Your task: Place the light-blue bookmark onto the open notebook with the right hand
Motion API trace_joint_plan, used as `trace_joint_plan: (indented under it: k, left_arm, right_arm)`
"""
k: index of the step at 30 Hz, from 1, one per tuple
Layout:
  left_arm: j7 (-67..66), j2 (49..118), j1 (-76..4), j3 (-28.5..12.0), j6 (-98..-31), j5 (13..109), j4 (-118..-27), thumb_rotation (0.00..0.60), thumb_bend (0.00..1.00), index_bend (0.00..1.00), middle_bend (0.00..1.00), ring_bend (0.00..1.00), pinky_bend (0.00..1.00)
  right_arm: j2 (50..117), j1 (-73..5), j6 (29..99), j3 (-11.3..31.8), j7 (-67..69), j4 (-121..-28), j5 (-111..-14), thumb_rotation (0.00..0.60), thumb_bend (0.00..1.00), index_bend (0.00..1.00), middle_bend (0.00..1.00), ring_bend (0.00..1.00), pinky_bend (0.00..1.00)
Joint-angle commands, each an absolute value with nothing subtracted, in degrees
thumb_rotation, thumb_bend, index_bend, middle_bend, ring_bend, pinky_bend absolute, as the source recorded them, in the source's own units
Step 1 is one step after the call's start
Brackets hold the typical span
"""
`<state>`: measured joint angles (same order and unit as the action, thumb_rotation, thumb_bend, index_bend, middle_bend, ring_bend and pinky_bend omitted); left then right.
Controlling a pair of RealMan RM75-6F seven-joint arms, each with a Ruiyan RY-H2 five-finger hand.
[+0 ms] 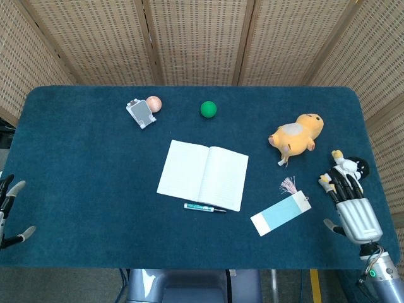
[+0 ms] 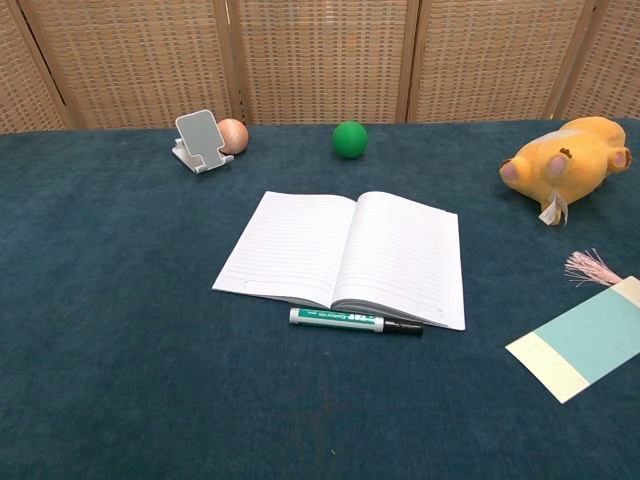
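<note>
The light-blue bookmark lies flat on the tabletop, well apart from the open notebook and at about four o'clock from it, with its pink tassel fanned out at the far end. Nothing holds it yet. The right hand hangs just off the bookmark's three o'clock side, over the tabletop's right edge, its fingers stretched straight and spread with nothing between them: released, palm down, the readiness one would expect ahead of a flat pick. Its fingertips point toward twelve o'clock and lie over a small toy figure, so I cannot tell whether they touch it.

The left hand sits at the far nine o'clock edge, only partly in view, fingers apart and empty, parked out of the way since the task belongs to the other arm.

The notebook rests spread open near the middle, blank lined pages up, which leaves a broad landing area. A green marker lies just beside its near edge at six o'clock. At about one o'clock from the bookmark lies an orange plush animal.

I judge the task barely started: the hand must first swing toward nine o'clock over the bookmark. A thin card on cloth will likely resist a pinch.
</note>
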<state>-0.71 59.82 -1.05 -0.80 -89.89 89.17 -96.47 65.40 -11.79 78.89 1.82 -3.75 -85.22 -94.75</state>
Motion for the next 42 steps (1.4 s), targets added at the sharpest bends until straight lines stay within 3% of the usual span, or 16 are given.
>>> trace_joint_plan:
  k: [1,9,19,42]
  left_arm:
    - [-1.8,60.1,-1.3,-1.0,-89.3,88.7,-96.8,0.6,0.0,0.0,0.0,0.0,0.0]
    - [-4.9,60.9,-2.3,-1.4,-86.9,86.7,-97.6,0.6,0.0,0.0,0.0,0.0,0.0]
    - [-5.9,61.2,-2.6,-1.8,-86.3,85.5,-97.9,0.6,0.0,0.0,0.0,0.0,0.0]
    - [-6.0,61.3,-3.1,-1.8,-85.5,85.0,-97.8,0.6,0.0,0.0,0.0,0.0,0.0]
  right_arm:
    - [62.9,-18.7,70.0,-2.3,3.1,-81.2,-102.0,0.6,0.0,0.09,0.0,0.0,0.0]
    - [66.3,-24.3,62.7,-3.8,5.4,-75.8,-103.5,0.6,0.0,0.09,0.0,0.0,0.0]
    - [69.7,-26.1,62.9,-4.6,4.8,-72.0,-104.5,0.6,0.0,0.19,0.0,0.0,0.0]
    - [76.8,-28.9,60.3,-6.0,1.6,-66.7,-104.1,0.6,0.0,0.2,0.0,0.0,0.0]
